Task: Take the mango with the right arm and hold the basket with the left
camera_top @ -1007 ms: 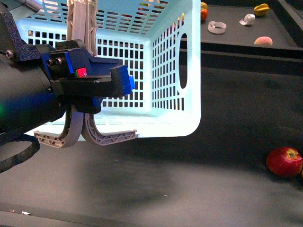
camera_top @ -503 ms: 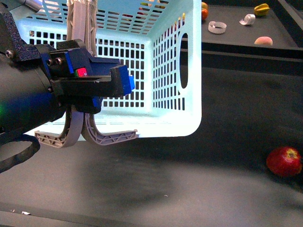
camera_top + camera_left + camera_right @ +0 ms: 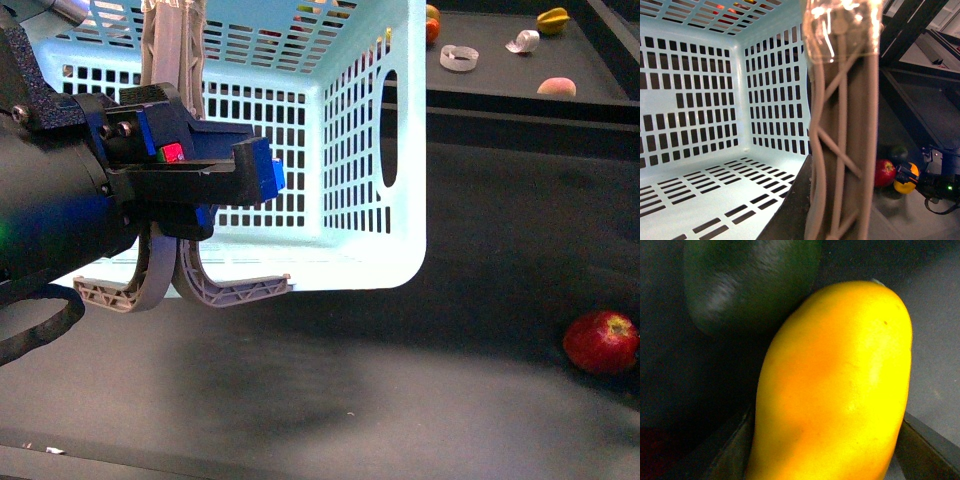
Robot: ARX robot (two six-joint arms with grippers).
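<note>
The turquoise basket (image 3: 350, 150) hangs tilted above the dark table, held by my black left arm (image 3: 60, 200). My left gripper (image 3: 172, 30) has its grey ribbed fingers (image 3: 842, 125) pressed together on the basket's wall edge (image 3: 805, 75). In the right wrist view the yellow-orange mango (image 3: 840, 390) fills the frame, clamped in my right gripper (image 3: 840, 460) between dark pads (image 3: 925, 450). The left wrist view shows the mango (image 3: 905, 181) in the right gripper (image 3: 935, 182), low beside the red apple (image 3: 884, 172). The right gripper is out of the front view.
The red apple (image 3: 600, 342) lies on the table at the right. A dark green fruit (image 3: 750, 285) sits just behind the mango. The raised back shelf holds a starfruit (image 3: 552, 18), a peach (image 3: 556, 87), a tape roll (image 3: 458, 57) and an orange fruit (image 3: 431, 25).
The basket has edged very slightly to the right. The left arm and the apple look unmoved.
</note>
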